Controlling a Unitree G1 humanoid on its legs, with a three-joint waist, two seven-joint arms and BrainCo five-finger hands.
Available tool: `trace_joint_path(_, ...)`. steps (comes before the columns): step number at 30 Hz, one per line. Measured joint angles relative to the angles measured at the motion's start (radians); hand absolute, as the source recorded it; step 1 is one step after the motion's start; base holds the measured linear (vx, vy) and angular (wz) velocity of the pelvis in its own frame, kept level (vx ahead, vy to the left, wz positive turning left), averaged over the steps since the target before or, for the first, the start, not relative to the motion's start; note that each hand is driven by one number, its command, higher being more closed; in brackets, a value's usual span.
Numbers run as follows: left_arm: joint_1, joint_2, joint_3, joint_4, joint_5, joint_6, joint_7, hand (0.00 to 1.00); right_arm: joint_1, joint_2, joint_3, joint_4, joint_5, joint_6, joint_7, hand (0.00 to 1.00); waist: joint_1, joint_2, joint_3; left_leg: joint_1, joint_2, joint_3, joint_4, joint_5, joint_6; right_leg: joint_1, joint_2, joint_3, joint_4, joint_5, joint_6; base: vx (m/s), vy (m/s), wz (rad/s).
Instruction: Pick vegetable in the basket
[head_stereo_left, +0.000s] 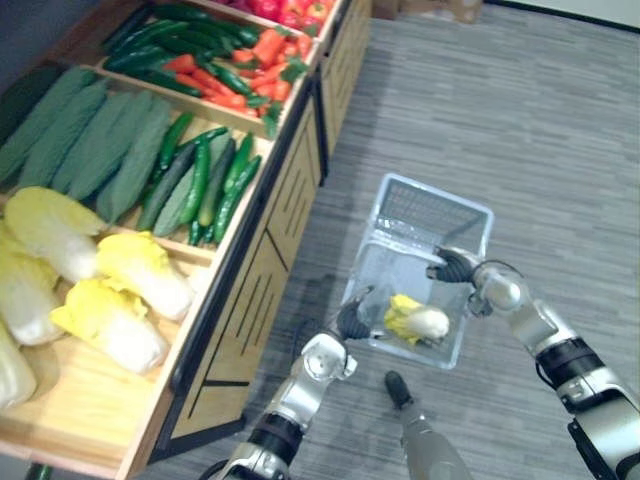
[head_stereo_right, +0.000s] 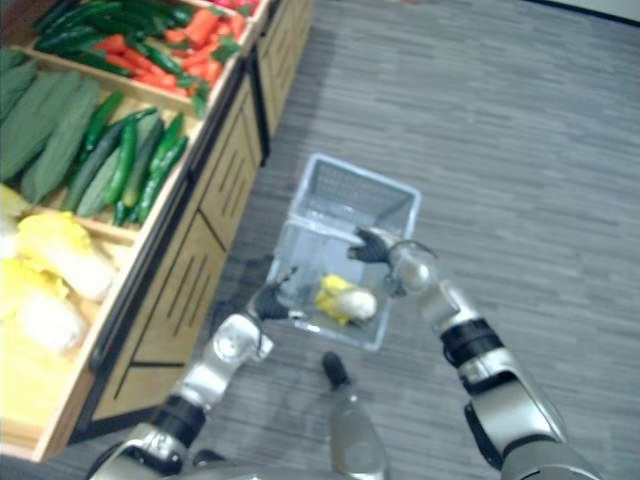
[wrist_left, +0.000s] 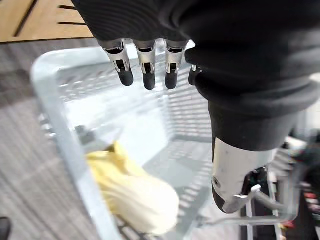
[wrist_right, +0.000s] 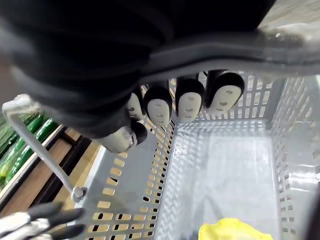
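Cabbage (head_stereo_left: 418, 322) in basket (head_stereo_left: 428, 213), right of shelf (head_stereo_left: 265, 250)

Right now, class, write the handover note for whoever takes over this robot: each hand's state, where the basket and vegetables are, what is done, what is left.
Left hand: open, holding nothing, beside the near-left rim of the basket.
Right hand: fingers curled round the basket's handle.
Things: one yellow-white cabbage lies inside the basket. More cabbages, cucumbers and carrots lie on the wooden shelf to the robot's left.
Done: one vegetable is in the basket.
Left: if more are wanted, the free left hand is probably the one to reach to the shelf.
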Motion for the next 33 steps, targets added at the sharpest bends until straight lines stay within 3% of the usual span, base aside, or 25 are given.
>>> trace_joint_path(2,0.073,0.129,-0.050,-0.156,-0.157,-0.050,-0.098,0.00,0.076,-0.020,-0.021,0.009,0.007,-0.003,0.000,1.00,0.017,0.013,-0.010,0.002,0.001,-0.040,-0.002,-0.002,0.001,0.035,-0.015,-0.037,0.000,-0.015,0.004,-0.07,0.040,0.54)
trace_joint_path(7,0.265,0.410,-0.066,-0.339,-0.512,-0.107,-0.212,0.00,0.187,0.002,-0.105,0.166,0.029,-0.025,-0.028,1.00,0.046,0.032,-0.063,-0.056,-0.011,-0.159,-0.007,0.002,0.012,0.062,-0.065,-0.147,0.000,-0.037,0.015,-0.04,0.039,0.64)
trace_joint_path(9,0.341,0.457,-0.027,-0.370,-0.641,-0.128,-0.240,0.00,0.218,0.030,-0.156,0.247,0.029,-0.027,-0.070,1.00,0.052,0.031,-0.095,-0.096,-0.014,-0.221,-0.007,0.008,0.019,0.068,-0.083,-0.205,-0.004,-0.039,0.016,-0.02,0.024,0.95)
trace_joint_path(11,0.418,0.451,0.045,-0.381,-0.768,-0.156,-0.248,0.00,0.297,0.069,-0.250,0.318,0.029,-0.030,-0.122,1.00,0.069,0.025,-0.128,-0.142,-0.018,-0.320,-0.007,0.019,0.034,0.103,-0.106,-0.298,-0.015,-0.048,0.012,-0.01,0.028,1.20)
trace_joint_path(13,0.473,0.422,0.124,-0.376,-0.814,-0.173,-0.247,0.00,0.344,0.099,-0.314,0.359,0.027,-0.033,-0.163,1.00,0.081,0.017,-0.154,-0.182,-0.022,-0.391,-0.007,0.027,0.044,0.119,-0.119,-0.363,-0.015,-0.060,0.011,-0.01,0.019,1.11)
trace_joint_path(14,0.493,0.390,0.175,-0.359,-0.813,-0.175,-0.238,0.00,0.371,0.107,-0.353,0.392,0.027,-0.041,-0.177,1.00,0.095,0.012,-0.164,-0.205,-0.028,-0.440,-0.007,0.034,0.054,0.136,-0.129,-0.408,-0.015,-0.069,0.009,-0.02,0.015,1.13)
trace_joint_path(18,0.531,0.248,0.333,-0.278,-0.790,-0.188,-0.168,0.00,0.446,0.176,-0.527,0.486,0.032,-0.043,-0.245,1.00,0.104,-0.003,-0.194,-0.256,-0.064,-0.591,-0.007,0.033,0.073,0.195,-0.166,-0.553,0.005,-0.112,0.009,-0.04,0.040,1.20)
trace_joint_path(20,0.525,0.135,0.468,-0.166,-0.745,-0.196,-0.121,0.00,0.468,0.218,-0.614,0.561,0.036,-0.043,-0.274,1.00,0.123,-0.014,-0.227,-0.293,-0.089,-0.660,-0.007,0.033,0.074,0.199,-0.184,-0.608,0.008,-0.133,0.008,-0.02,0.045,0.78)
trace_joint_path(22,0.483,0.017,0.627,-0.044,-0.668,-0.189,-0.030,0.00,0.484,0.247,-0.682,0.603,0.036,-0.036,-0.299,1.00,0.139,-0.021,-0.244,-0.325,-0.109,-0.719,-0.007,0.033,0.074,0.204,-0.195,-0.655,0.005,-0.136,0.007,-0.01,0.040,0.66)
trace_joint_path(24,0.419,-0.070,0.852,0.145,-0.510,-0.161,0.112,0.00,0.500,0.282,-0.728,0.604,0.039,-0.018,-0.326,1.00,0.153,-0.025,-0.246,-0.339,-0.122,-0.759,-0.007,0.037,0.080,0.220,-0.203,-0.695,0.003,-0.140,0.007,0.00,0.030,0.48)
trace_joint_path(29,0.387,-0.079,1.132,0.518,-0.292,-0.099,0.334,0.00,0.510,0.378,-0.763,0.604,0.067,-0.017,-0.357,1.00,0.153,-0.057,-0.266,-0.340,-0.132,-0.774,-0.007,0.042,0.097,0.242,-0.209,-0.726,0.000,-0.148,0.004,0.03,-0.001,0.17)
trace_joint_path(33,0.391,-0.084,1.165,0.729,-0.266,-0.064,0.377,0.00,0.509,0.425,-0.772,0.627,0.076,-0.016,-0.357,1.00,0.148,-0.071,-0.273,-0.340,-0.146,-0.784,-0.007,0.034,0.100,0.256,-0.218,-0.738,-0.011,-0.153,0.006,0.05,-0.007,0.10)
